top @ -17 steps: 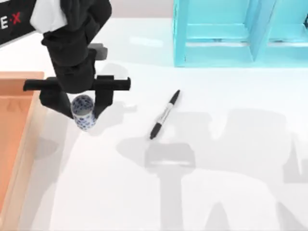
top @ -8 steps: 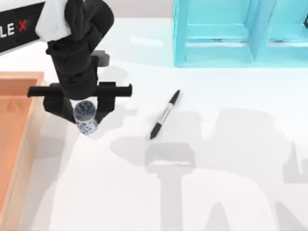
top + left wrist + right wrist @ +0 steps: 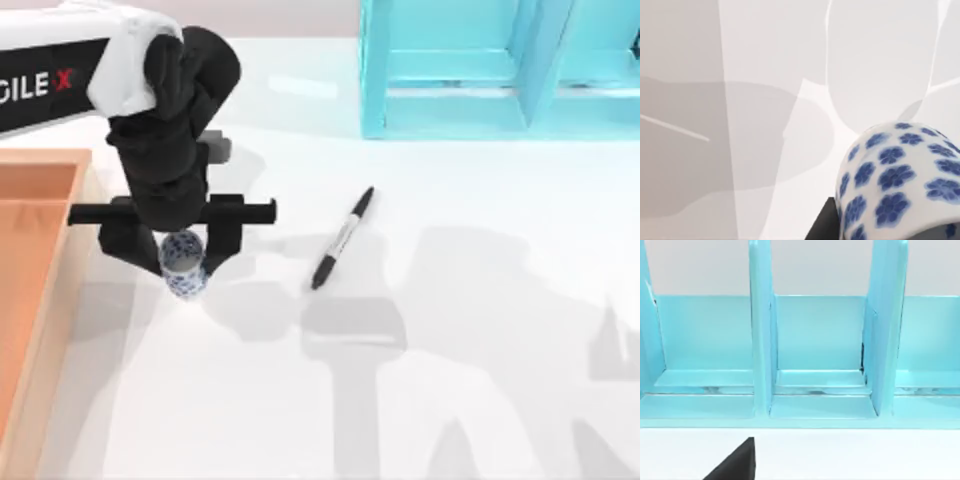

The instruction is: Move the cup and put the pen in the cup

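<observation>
Carrying the cup [image 3: 183, 264] is as far as the work has got: the left gripper [image 3: 178, 262] has its fingers clamped on the cup's sides, one on each flank, at the left part of the counter [image 3: 480, 330], just right of the orange tray [image 3: 35, 290]. From the left wrist view the cup [image 3: 895, 175] sits close under the camera with its blue flower pattern plain; whether its base is touching the counter or just above it I cannot tell. The pen [image 3: 342, 238] lies flat and untouched near the middle of the counter, well apart from the cup to its right, slanting toward the turquoise shelf unit [image 3: 450, 90] at the far edge. So the cup's move looks underway but not finished, judging by the grip on it. Setting the cup down, letting go, and then picking the pen up and dropping it in all remain. The right wrist view faces the shelf unit [image 3: 805, 355].
</observation>
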